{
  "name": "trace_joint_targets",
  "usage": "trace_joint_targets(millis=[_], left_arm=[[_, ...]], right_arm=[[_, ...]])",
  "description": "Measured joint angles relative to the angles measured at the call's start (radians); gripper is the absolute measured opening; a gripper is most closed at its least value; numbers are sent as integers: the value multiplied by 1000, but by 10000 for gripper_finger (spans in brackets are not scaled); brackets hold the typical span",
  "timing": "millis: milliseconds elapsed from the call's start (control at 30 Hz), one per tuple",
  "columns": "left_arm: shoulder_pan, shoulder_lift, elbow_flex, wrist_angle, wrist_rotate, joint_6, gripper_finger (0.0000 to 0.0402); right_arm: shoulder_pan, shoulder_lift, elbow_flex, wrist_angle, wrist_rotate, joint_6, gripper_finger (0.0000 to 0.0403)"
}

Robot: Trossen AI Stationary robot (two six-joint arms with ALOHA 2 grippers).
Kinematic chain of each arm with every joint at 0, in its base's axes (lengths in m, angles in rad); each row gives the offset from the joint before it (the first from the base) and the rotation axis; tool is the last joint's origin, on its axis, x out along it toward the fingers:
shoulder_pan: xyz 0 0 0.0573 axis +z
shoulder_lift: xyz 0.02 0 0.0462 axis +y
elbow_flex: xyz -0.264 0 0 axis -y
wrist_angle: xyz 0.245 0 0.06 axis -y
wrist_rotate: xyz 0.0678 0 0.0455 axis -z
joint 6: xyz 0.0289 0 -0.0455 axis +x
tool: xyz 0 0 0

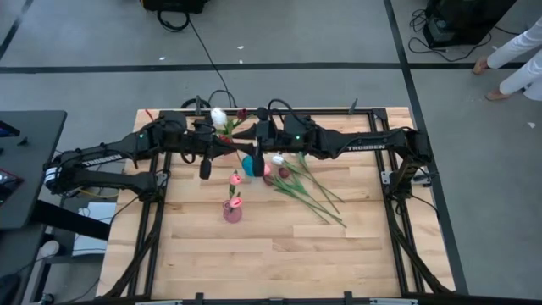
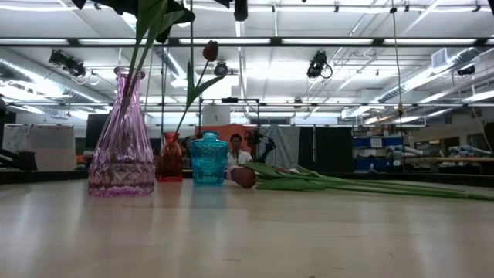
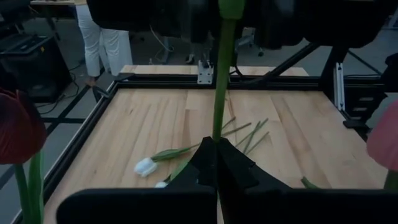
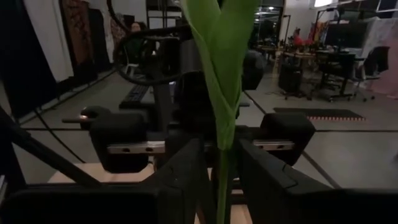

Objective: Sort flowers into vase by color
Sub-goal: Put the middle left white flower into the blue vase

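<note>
**Me:** My left gripper (image 3: 216,149) is pressed together on a green tulip stem (image 3: 219,93), high over the far middle of the table (image 1: 279,254). The stem leaves my fingertips and runs straight ahead to the right gripper (image 4: 221,158).

**Checker:** Is the right one pinching it too?

**Me:** No. Its fingers stand spread, one on each side of the stem and the folded leaf (image 4: 217,62), with a gap showing on both sides. I judge this to be a hand-over: two arms on one long, limp stem keep it from swinging, and only one grip is needed to carry it.

**Checker:** Which bloom is it?

**Me:** I cannot tell. In the high view a white bloom (image 1: 218,117) and a dark red one (image 1: 242,113) both sit close by my gripper, and the arms hide where the stem ends.

**Checker:** Where are the targets?

**Me:** Below and nearer the table's middle than my gripper: the blue vase (image 1: 248,163) almost under the two grippers, and the pink vase (image 1: 232,212) in front of it with pink tulips in it. The red vase (image 2: 170,158) holds one dark red tulip (image 2: 210,51). The loose tulips (image 1: 309,188) lie flat to the right-arm side, unsorted.
</note>
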Motion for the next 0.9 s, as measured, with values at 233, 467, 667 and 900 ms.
trace_joint_targets(millis=[233, 467, 667, 900], left_arm=[[0, 0, 0, 3, 3, 21, 0], [0, 8, 0, 25, 3, 23, 0], [0, 8, 0, 22, 3, 24, 1], [0, -11, 0, 17, -31, 17, 70]], right_arm=[[-3, 8, 1, 39, 0, 8, 114], [-13, 30, 1, 58, -8, 12, 96], [-11, 29, 1, 62, -20, -9, 23], [-9, 10, 0, 5, -19, -11, 15]])
